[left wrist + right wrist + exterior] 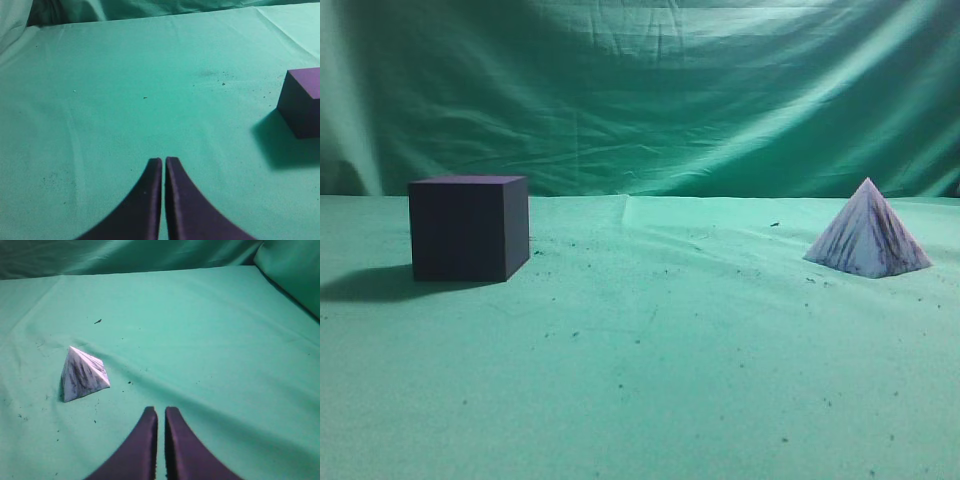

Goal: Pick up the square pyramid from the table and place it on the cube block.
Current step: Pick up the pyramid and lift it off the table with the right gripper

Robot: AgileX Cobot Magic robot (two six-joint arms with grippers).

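The square pyramid (867, 233), white with dark marbled streaks, stands upright on the green table (650, 350) at the right. It also shows in the right wrist view (81, 374), ahead and left of my right gripper (160, 410), which is shut and empty. The cube block (468, 227), dark purple-black, stands at the left. It shows at the right edge of the left wrist view (302, 101), well right of my left gripper (163, 160), which is shut and empty. Neither gripper shows in the exterior view.
A wrinkled green cloth backdrop (640, 90) hangs behind the table. Small dark crumbs are scattered over the cloth. A raised fold of cloth (290, 275) rises at the far right of the right wrist view.
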